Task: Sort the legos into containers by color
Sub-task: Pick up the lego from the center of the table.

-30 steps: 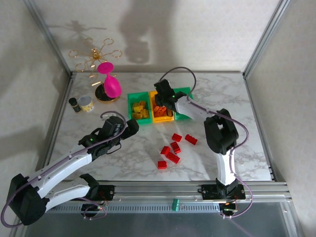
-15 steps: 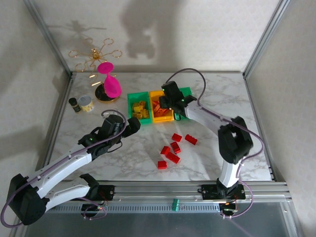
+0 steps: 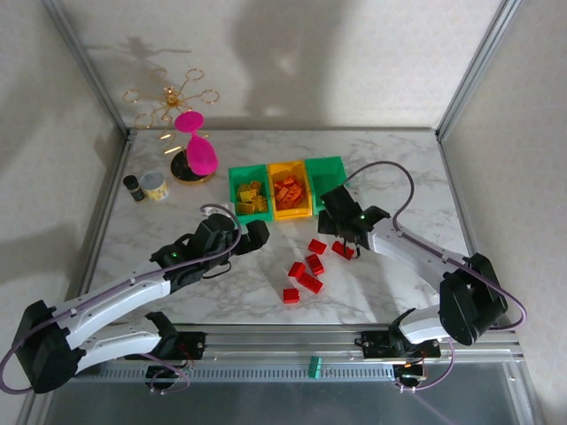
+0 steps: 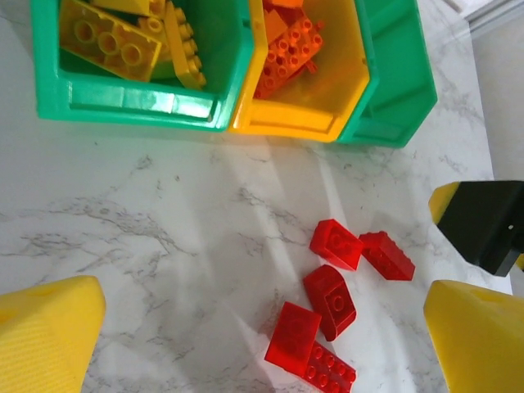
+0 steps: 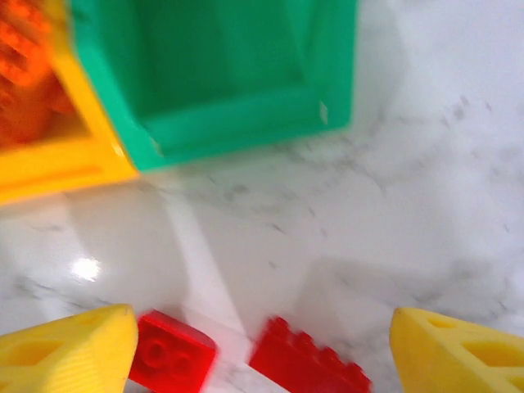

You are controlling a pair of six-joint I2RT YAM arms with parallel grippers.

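Three containers stand in a row at the back. The left green bin (image 3: 236,188) holds yellow legos (image 4: 106,41). The yellow-orange bin (image 3: 290,213) holds orange legos (image 4: 286,53). The right green bin (image 3: 326,173) looks empty (image 5: 237,123). Several red legos (image 3: 312,266) lie loose on the marble in front of the bins. My left gripper (image 3: 257,237) hovers open to their left, and they show between its yellow fingers (image 4: 49,336). My right gripper (image 3: 350,237) is open and empty just above two red legos (image 5: 307,364).
A pink hourglass-shaped cup (image 3: 197,150) on a gold wire stand (image 3: 166,97), a round tin (image 3: 154,186) and a small dark bottle (image 3: 133,188) stand at the back left. Metal frame posts flank the table, and a rail (image 3: 354,336) runs along its near edge.
My right gripper came back from over the yellow-orange bin to just above the red legos, its jaws spreading wider. My left gripper edged right towards the red legos.
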